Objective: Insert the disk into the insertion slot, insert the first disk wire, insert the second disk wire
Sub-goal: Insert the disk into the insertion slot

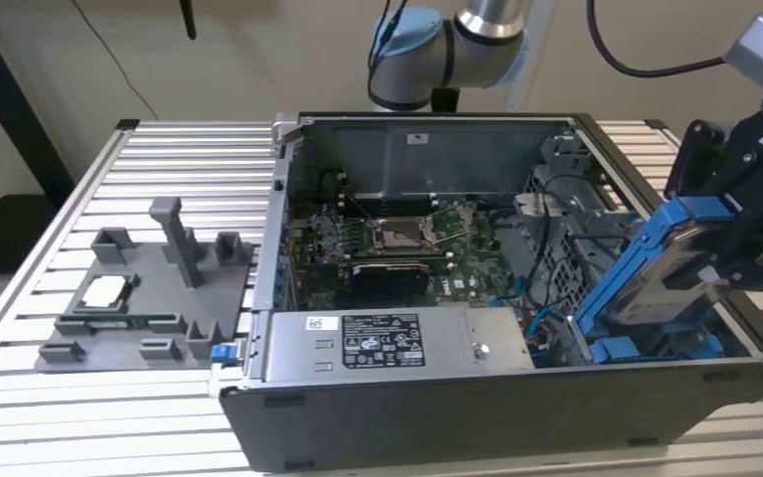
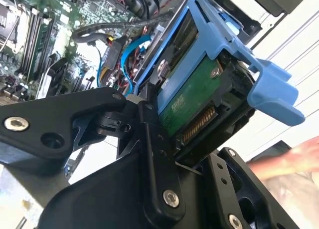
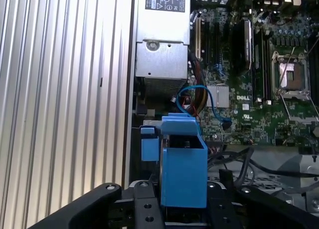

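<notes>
The gripper [image 1: 726,260] is clenched on the disk [image 1: 680,263]; in both wrist views its black fingers [image 3: 144,201] press the blue carrier from two sides, and the contact itself is hidden behind the frame; in the second wrist view the gripper [image 2: 184,149] holds the disk [image 2: 192,97] with its green circuit board and connector edge showing. The disk is tilted, its upper end toward one o'clock, its lower end dipping into the insertion slot [image 1: 607,343] at about four o'clock of the computer case [image 1: 488,417] in the exterior view; how far it sits in the bay I cannot tell, since the disk covers most of it. Thin blue cables [image 2: 127,54] lie just beside the bay. One power-supply box [image 1: 395,343] sits at six o'clock, one motherboard [image 1: 408,238] at the centre; one grey fixture [image 1: 143,298] stands at nine o'clock on the slatted table [image 1: 37,417]. A pink blur [image 2: 294,161] is too smeared to identify.
</notes>
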Available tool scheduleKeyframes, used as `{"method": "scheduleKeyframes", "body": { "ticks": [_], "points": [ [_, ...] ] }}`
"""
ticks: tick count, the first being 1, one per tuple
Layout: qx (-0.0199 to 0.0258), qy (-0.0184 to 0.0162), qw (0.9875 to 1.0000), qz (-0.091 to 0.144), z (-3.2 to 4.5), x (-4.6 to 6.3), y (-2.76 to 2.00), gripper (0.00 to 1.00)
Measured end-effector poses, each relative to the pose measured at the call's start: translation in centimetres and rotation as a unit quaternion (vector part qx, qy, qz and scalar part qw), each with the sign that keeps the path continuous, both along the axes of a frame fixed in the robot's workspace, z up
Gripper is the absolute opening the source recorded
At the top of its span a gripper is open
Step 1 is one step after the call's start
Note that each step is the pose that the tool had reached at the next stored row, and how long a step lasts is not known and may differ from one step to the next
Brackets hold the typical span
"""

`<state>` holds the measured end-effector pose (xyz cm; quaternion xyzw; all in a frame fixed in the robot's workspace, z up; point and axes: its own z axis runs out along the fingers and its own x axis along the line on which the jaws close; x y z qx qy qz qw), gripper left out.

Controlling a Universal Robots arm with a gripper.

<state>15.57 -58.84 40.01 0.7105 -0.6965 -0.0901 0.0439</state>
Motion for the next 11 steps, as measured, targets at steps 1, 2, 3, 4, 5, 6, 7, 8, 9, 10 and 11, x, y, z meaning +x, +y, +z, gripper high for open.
{"method": "scheduleKeyframes", "body": {
  "ticks": [1,2,3,4,5,6,7,8,9,10,11],
  "points": [
    [0.0001,0.0005,1.0000,0.000,-0.14,0.0,0.00,0.33],
    [0.0002,0.0007,1.0000,0.000,-0.29,0.1,0.00,0.33],
    [0.0002,0.0009,1.0000,0.000,-0.43,0.1,0.00,0.33],
    [0.0003,0.0010,1.0000,0.000,-0.60,0.1,0.00,0.33],
    [0.0003,0.0011,1.0000,0.000,-0.77,0.2,0.00,0.33],
    [0.0004,0.0011,1.0000,0.000,-0.94,0.2,0.00,0.33],
    [0.0004,0.0011,1.0000,0.000,-1.13,0.2,0.00,0.33],
    [0.0006,0.0011,1.0000,0.000,-1.28,0.2,0.00,0.33],
    [0.0019,0.0010,1.0000,0.000,-1.35,0.2,0.00,0.33],
    [0.0051,0.0011,1.0000,0.000,-1.35,0.2,0.01,0.34],
    [0.0067,0.0011,1.0000,0.000,-1.30,0.2,0.00,0.40]
  ]
}}
